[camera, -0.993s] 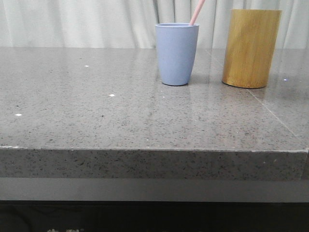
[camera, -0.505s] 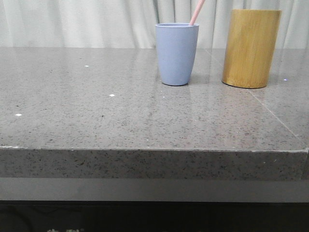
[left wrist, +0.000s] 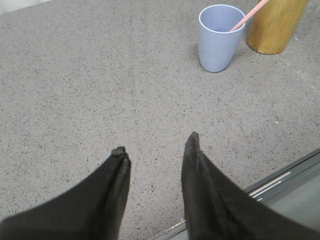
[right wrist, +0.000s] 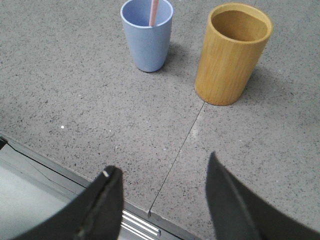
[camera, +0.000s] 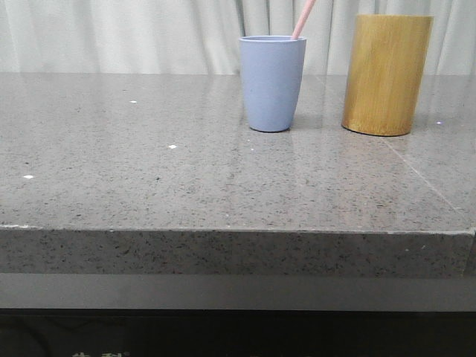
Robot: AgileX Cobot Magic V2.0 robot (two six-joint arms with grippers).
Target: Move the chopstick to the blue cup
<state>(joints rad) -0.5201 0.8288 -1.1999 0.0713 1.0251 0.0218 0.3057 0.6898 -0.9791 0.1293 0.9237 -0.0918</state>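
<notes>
- Where the grey speckled table (camera: 149, 178) runs toward the pale curtain (camera: 111, 33), you have the blue cup (camera: 272, 83) standing upright on it.
- The chopstick (camera: 303, 18), thin and pale pink, stands inside the blue cup, leaning against the rim toward the bamboo cylinder (camera: 386, 74).
- The bamboo cylinder stands just beside the cup, on your right, not touching it; the right wrist view shows it hollow.
- Your left gripper (left wrist: 156, 147) hangs over bare table near the front edge, its black fingers spread wide, holding nothing.
- Your right gripper (right wrist: 161, 170) hovers above the table's front edge, fingers wide apart and empty, both containers well beyond it.
</notes>
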